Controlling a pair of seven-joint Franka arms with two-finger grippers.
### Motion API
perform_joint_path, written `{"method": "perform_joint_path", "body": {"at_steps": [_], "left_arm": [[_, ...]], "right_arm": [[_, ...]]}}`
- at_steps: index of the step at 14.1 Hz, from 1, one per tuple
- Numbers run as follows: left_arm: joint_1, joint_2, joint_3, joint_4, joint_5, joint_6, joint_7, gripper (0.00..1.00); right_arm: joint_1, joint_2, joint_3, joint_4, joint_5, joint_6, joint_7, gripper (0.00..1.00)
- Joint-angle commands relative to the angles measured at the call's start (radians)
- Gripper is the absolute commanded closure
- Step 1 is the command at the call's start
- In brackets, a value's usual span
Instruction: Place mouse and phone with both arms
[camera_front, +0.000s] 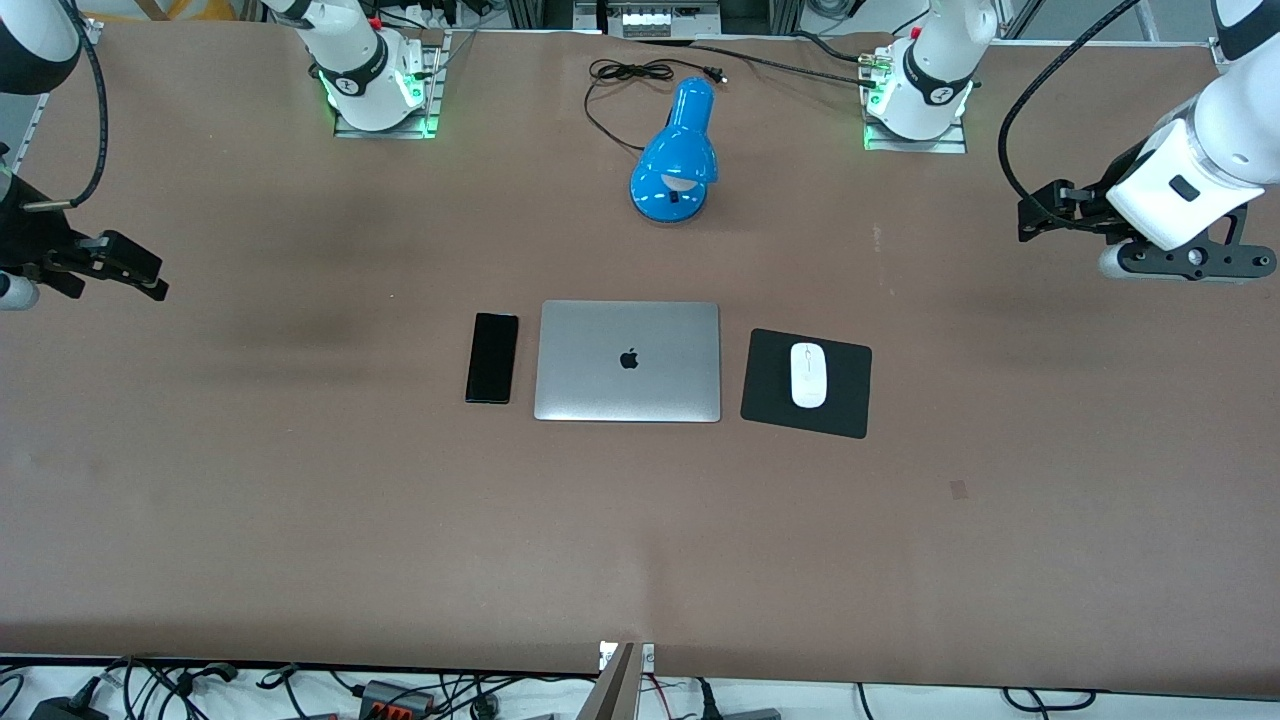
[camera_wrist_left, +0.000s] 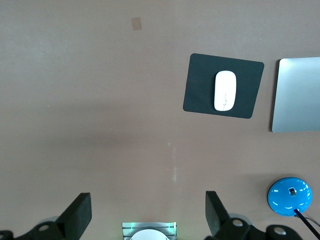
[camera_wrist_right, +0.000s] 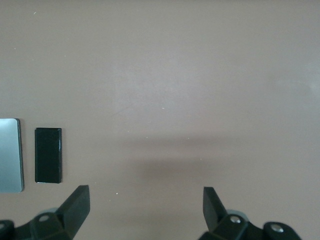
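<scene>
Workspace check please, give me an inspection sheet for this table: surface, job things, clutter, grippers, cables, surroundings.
Surface: brown table, small patch mark toward the left arm's end.
Job things: mouse on the mouse pad; phone flat beside the closed laptop.
Clutter: blue lamp, farther from the front camera than the laptop.
Grippers: left gripper open, empty, over bare table; right gripper likewise.
Cables: lamp cord looped on the table.
Surroundings: loose wiring below the table's near edge.

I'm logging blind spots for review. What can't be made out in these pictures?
- Front view: right claw partly cut by the edge.
- Left wrist view: laptop cut by the edge.
- All views: what lies under the closed laptop and under the mouse on the mouse pad.
</scene>
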Motion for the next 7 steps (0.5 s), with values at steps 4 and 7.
{"method": "perform_joint_path", "body": {"at_steps": [4, 7], "left_arm": [[0.009, -0.012, -0.003, -0.009, -0.008, -0.006, 0.02, 0.0], [0.01, -0.012, -0.003, -0.009, -0.008, -0.006, 0.02, 0.0]], "right_arm": [[-0.049, -0.03, 0.058, -0.018, 0.004, -0.006, 0.011, 0.0], [-0.049, -0.055, 0.054, -0.019, 0.004, -0.026, 0.012, 0.0]]}}
